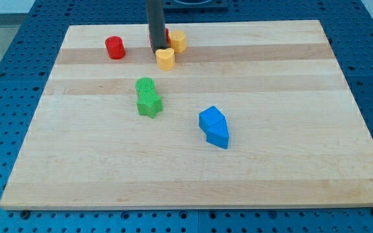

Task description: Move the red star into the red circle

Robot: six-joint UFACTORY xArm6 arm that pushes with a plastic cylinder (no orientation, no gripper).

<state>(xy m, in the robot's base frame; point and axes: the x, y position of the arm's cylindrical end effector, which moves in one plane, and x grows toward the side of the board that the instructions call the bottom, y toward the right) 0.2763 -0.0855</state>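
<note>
The red circle block [114, 47] is a short red cylinder near the view's top left of the wooden board [290, 175]. The red star [167, 35] is mostly hidden behind my dark rod; only a red sliver shows at the rod's right edge. My tip [156, 50] rests on the board right in front of the red star, to the right of the red circle, with a gap of bare board between them. A yellow heart-like block [166, 59] sits just right of and below my tip, touching or nearly touching it.
A yellow hexagon block [177, 40] sits right of the red star. A green circle [146, 85] and green star [149, 103] touch each other at mid-board. Two blue blocks [211, 119] [217, 134] sit together right of centre.
</note>
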